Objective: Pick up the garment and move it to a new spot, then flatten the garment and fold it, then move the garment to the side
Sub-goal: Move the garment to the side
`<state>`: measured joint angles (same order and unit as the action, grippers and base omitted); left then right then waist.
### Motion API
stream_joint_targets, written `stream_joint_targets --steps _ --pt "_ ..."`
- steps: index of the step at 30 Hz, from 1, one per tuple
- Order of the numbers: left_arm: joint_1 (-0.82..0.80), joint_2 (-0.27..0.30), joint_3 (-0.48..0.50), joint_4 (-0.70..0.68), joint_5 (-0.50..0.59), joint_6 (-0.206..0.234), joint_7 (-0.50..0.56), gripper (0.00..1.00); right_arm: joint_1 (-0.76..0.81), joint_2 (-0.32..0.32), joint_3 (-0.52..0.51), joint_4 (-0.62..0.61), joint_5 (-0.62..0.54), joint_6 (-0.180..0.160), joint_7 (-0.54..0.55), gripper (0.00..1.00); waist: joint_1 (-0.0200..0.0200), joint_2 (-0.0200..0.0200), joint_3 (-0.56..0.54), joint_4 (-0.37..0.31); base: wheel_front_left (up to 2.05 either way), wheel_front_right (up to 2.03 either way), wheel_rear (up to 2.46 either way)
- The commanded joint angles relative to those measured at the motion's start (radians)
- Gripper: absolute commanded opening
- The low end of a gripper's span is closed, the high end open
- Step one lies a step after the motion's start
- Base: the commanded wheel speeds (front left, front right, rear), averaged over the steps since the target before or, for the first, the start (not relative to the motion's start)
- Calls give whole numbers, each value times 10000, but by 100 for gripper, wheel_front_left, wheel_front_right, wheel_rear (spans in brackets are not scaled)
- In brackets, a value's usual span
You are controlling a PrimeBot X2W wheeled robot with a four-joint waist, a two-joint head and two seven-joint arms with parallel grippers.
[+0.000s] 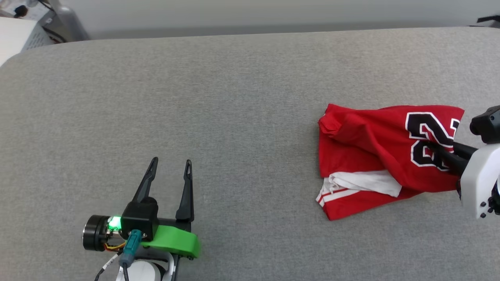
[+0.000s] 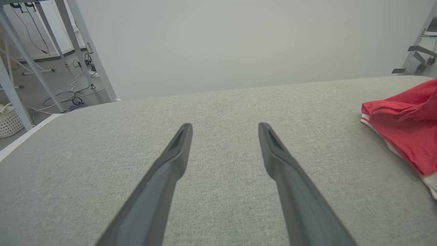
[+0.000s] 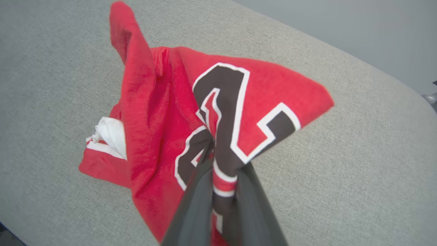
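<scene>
The garment (image 1: 375, 156), a red jersey with white sleeve fabric and a black white-outlined number, lies crumpled on the right of the grey table. My right gripper (image 1: 431, 146) reaches in from the right edge and is shut on the garment at the printed number; in the right wrist view the cloth (image 3: 225, 116) is pinched up between the dark fingers (image 3: 194, 205). My left gripper (image 1: 172, 164) moves above the table at the front left, open, with nothing between its fingers (image 2: 174, 153). The garment's edge (image 2: 406, 126) shows at the right of the left wrist view.
The grey padded table (image 1: 234, 97) spreads wide to the left and behind the garment. Beyond its far left corner stand metal frame legs (image 2: 20, 58), floor cables and a white basket (image 2: 8, 121). A pale wall runs behind.
</scene>
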<state>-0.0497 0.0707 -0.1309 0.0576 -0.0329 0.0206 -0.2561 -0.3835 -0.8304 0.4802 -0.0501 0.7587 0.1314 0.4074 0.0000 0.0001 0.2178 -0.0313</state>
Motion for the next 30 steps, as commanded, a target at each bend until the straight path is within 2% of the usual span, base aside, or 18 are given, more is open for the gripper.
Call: stream_joint_targets --steps 1,4,9,13,22,30 --pt "-161 98 49 -73 86 -24 -57 100 -250 -26 -93 -33 -98 -7 -93 0 0 -1 378 -680 0 0 0" --pt "-346 208 60 -149 147 -77 -57 100 -389 -65 -298 87 -118 -7 -126 0 0 -1 718 -881 0 0 0" --pt "-775 377 27 -353 260 -149 -57 100 -707 -548 -777 699 -202 -7 -74 0 0 -1 1497 -945 0 0 0" --pt "-1108 485 -10 -578 302 -203 -57 100 -1040 -1080 -1233 1415 -194 -7 -26 0 0 -1 2143 -804 0 0 0" --pt "-1769 552 -132 -1051 348 -197 -57 100 -1924 -1830 -2432 3532 -852 -7 10 0 0 -1 3274 -353 0 0 0" --pt "-2013 598 -211 -1293 350 -124 -57 100 -2605 -1788 -3518 5132 -1654 -7 -41 0 0 -1 3870 -141 0 0 0"
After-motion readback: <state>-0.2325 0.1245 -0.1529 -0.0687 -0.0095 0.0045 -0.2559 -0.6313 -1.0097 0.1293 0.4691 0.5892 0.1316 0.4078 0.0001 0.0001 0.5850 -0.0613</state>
